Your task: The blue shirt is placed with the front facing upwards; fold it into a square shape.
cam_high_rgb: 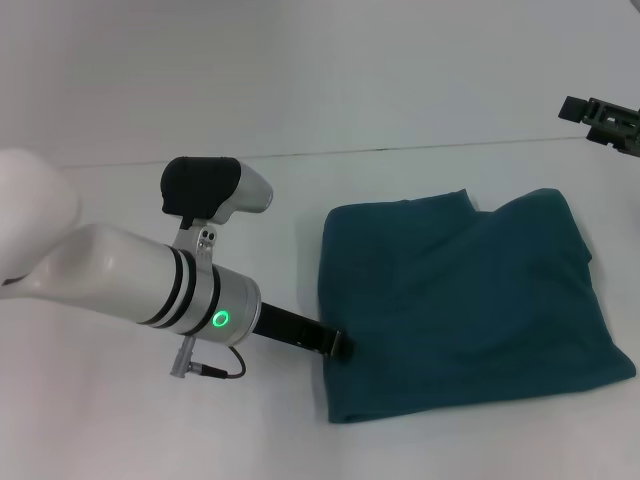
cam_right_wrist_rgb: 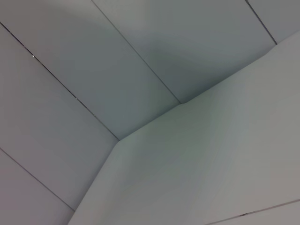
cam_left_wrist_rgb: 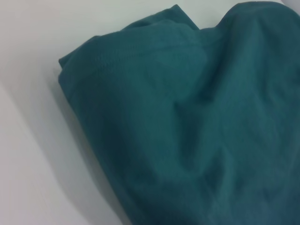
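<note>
White table [cam_high_rgb: 120,420] is carrying the blue shirt [cam_high_rgb: 460,300], already folded almost square. Left gripper [cam_high_rgb: 342,345] is touching its near edge; whether its claw is apart or clamped I cannot tell. For a good finish it should be smoothing the edge flat, while the right gripper [cam_high_rgb: 603,119] is waiting aside.

Left pincer [cam_high_rgb: 340,345] low, arm extended forward, right pincer [cam_high_rgb: 605,120] raised aside

no readable text, blue shirt [cam_high_rgb: 465,305] folded with plain side up, no lettering or label visible
</note>
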### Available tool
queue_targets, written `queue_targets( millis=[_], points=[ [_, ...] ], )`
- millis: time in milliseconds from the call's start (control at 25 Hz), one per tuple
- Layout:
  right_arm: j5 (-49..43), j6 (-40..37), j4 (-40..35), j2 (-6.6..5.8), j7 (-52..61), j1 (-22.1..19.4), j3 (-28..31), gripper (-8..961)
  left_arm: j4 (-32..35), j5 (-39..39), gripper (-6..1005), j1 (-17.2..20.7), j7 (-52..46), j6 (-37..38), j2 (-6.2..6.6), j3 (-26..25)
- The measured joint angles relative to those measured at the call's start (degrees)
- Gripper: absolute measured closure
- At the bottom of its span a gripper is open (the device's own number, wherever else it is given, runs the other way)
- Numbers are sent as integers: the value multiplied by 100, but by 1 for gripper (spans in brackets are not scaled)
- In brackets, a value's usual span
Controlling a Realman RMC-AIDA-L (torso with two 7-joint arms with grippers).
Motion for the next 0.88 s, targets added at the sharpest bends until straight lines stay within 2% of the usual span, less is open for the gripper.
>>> queue_targets(
  millis=[360, 880],
  points=[
    [2, 3, 2, -6, -9, 0, 5, 38, -49, -2, 937, -48, -3, 3, 3, 13],
    [2, 42, 46, -22, -63, 0, 5, 39, -10, 19, 933, -17, -4, 71, 49, -13]
  ],
)
